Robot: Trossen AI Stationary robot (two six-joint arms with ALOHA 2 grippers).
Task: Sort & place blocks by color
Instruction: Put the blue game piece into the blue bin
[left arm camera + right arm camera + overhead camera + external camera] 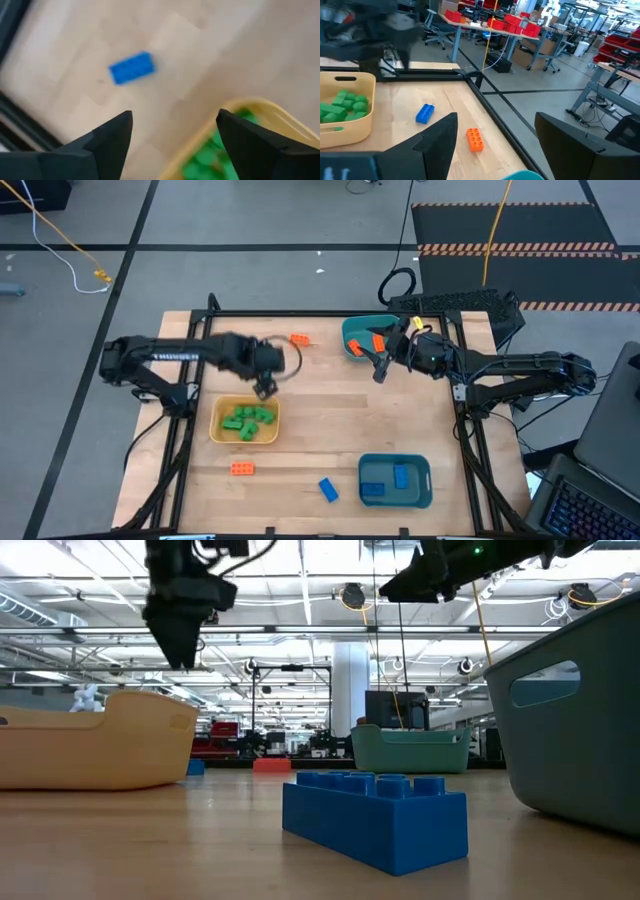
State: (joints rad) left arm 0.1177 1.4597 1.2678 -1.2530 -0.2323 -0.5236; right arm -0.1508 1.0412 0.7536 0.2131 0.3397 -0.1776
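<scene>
Nearest the low camera, a blue block (375,817) lies loose on the tabletop (330,435), just beside the blue tray (395,481), which already holds two blue blocks (388,480). Green blocks (247,420) fill the yellow tray (244,421); two orange blocks lie in the teal tray (362,335). Each tray thus collects one colour. Two orange blocks are unsorted: one (299,339) at the far edge, another (241,468) in front of the yellow tray. The left pincer (264,387) hangs above the tabletop just behind the yellow tray, fingers apart and empty, probably having let go of a green block there. The right pincer (379,363) hovers at the teal tray's near rim, fingers apart, holding nothing. Four blocks appear left to sort.
</scene>
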